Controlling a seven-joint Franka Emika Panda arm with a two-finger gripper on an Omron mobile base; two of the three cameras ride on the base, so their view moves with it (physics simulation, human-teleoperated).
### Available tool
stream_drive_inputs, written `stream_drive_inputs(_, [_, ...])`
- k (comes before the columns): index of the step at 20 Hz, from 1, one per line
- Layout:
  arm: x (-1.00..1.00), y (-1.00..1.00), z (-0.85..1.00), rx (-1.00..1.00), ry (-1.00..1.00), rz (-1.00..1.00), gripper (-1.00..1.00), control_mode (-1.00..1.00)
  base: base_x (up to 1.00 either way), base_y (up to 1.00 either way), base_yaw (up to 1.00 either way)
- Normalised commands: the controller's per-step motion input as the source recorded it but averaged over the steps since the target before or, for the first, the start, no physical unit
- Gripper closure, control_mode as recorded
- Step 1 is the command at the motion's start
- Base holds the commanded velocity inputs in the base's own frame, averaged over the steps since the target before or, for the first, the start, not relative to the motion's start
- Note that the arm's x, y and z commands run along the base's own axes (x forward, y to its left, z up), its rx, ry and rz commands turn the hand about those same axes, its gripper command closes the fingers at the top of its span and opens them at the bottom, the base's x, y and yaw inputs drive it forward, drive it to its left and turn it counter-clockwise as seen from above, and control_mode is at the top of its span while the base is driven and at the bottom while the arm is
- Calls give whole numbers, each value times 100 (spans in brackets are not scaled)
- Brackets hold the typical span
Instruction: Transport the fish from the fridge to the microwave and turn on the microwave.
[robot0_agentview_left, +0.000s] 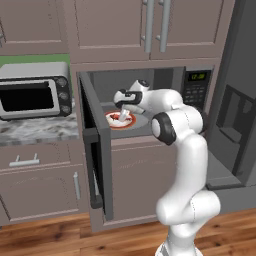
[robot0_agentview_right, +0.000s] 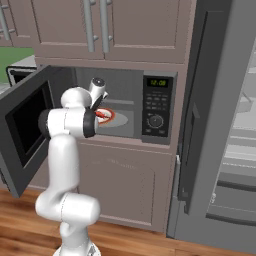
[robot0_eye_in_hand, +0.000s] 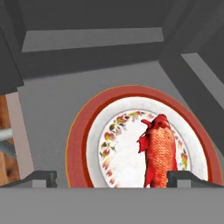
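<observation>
Gripper (robot0_eye_in_hand: 111, 176): fingers spread wide, empty, poised above plate inside microwave (robot0_agentview_right: 159, 107) | fish (robot0_eye_in_hand: 159, 151): lying free on red-rimmed plate (robot0_eye_in_hand: 94, 144) in the oven cavity | microwave door (robot0_agentview_left: 96, 147): swung open | fridge (robot0_agentview_right: 225, 125): door open | done: transport, by appearance | left: withdraw arm, shut door, start microwave.

The fish (robot0_eye_in_hand: 159, 151) looks rough and scaly on a glossy, flower-painted plate (robot0_eye_in_hand: 87, 131), inside the matt grey microwave (robot0_agentview_right: 125, 122), beside a mottled stone counter (robot0_agentview_left: 37, 128).
</observation>
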Motion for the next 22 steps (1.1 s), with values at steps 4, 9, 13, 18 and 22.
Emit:
stream_drive_inputs(4, [-29,0,19,0,0,5,-100,-100,0,0,0])
stream_drive_inputs(9, [-33,0,12,0,0,4,-100,-100,0,0,0])
stream_drive_inputs(13, [-38,-2,4,0,0,4,-100,-100,0,0,0])
stream_drive_inputs(18, [-44,-6,6,0,-1,2,-100,-100,0,0,0])
stream_drive_inputs(22, [-43,-9,6,0,-1,0,-100,-100,0,0,0])
